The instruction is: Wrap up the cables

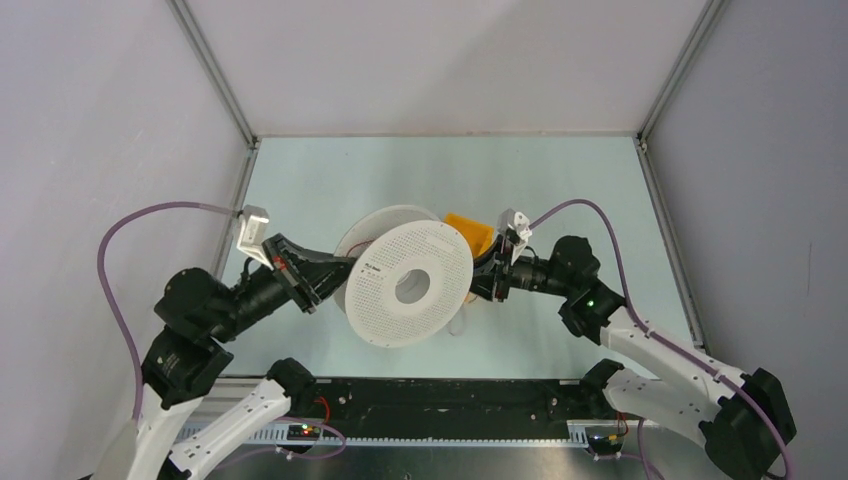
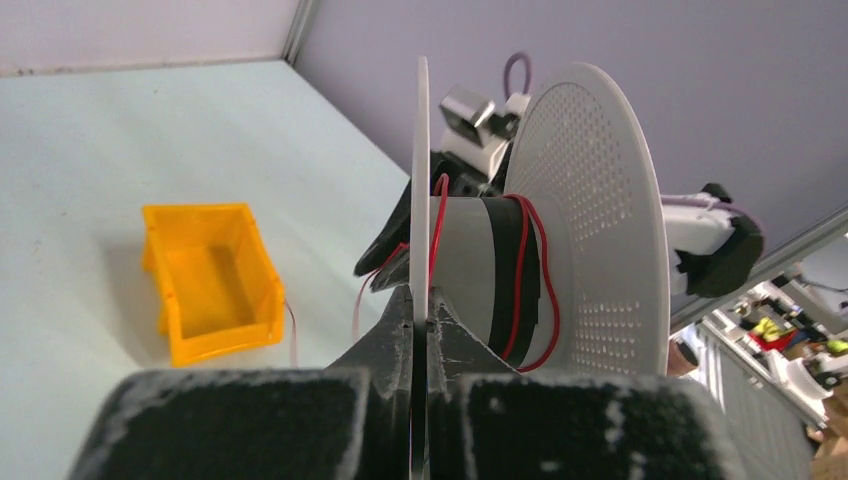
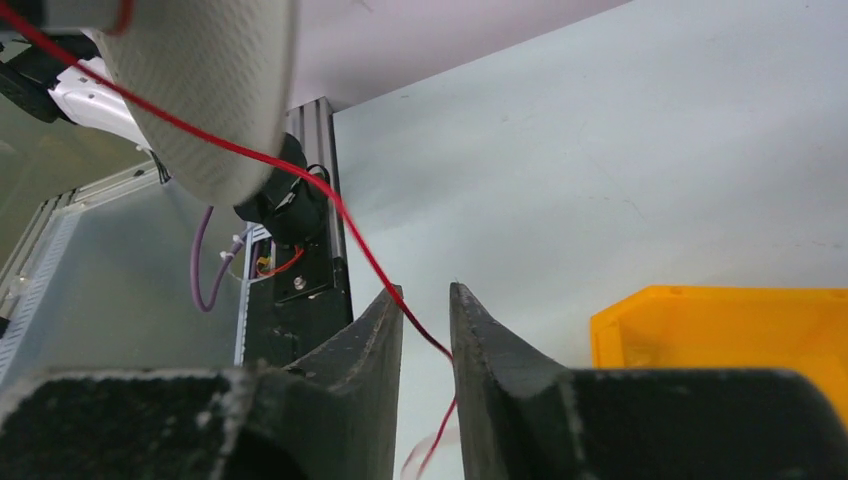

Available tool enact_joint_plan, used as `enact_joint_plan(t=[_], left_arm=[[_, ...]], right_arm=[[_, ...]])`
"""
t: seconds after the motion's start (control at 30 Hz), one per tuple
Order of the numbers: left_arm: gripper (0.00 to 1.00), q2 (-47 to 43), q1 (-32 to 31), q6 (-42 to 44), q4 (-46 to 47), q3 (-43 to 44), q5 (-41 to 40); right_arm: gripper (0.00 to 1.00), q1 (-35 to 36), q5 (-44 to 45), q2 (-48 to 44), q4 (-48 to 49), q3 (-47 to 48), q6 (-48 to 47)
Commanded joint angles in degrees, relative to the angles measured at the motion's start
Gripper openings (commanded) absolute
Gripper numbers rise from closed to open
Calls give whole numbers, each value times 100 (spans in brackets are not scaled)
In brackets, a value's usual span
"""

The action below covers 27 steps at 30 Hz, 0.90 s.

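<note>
- My left arm reaches in from the left; my left fingers point(image 2: 400, 325) are pressed together on the rim of the spool's point(image 2: 590, 230) thin rear flange, holding it on edge.
- My right arm comes in from the right, and my right fingers point(image 3: 388, 320) stand slightly apart.
- The red cable point(image 3: 250, 155) has a few turns on the hub, then runs down through that gap, perhaps brushing one finger.
- A yellow bin point(image 2: 255, 270) sits on the worktop point(image 2: 120, 150) just beyond the spool.

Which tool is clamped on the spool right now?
The left tool, shut on the spool rim; the right tool is slightly open around the red cable.
</note>
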Motion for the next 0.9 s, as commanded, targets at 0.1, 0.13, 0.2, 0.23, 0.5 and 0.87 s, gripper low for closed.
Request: enact_joint_plan(t=[0.1, 0.13, 0.2, 0.23, 0.5, 0.87], left_arm=[[0, -234, -18, -709, 1238, -167, -236], [0, -233, -18, -733, 1297, -171, -258], [0, -236, -18, -788, 1366, -173, -316], [0, -237, -14, -810, 1379, -164, -346], [0, -479, -10, -1024, 1714, -325, -1282], [0, -710, -18, -1639, 2549, -1000, -2162]], right_arm=[[37, 282, -6, 506, 1088, -137, 96], [38, 317, 22, 569, 1142, -141, 97], [38, 417, 82, 751, 1286, -156, 138], [38, 492, 112, 852, 1366, -163, 153], [29, 871, 628, 1159, 2147, -696, 535], [25, 1701, 1606, 2032, 3468, -1259, 931]])
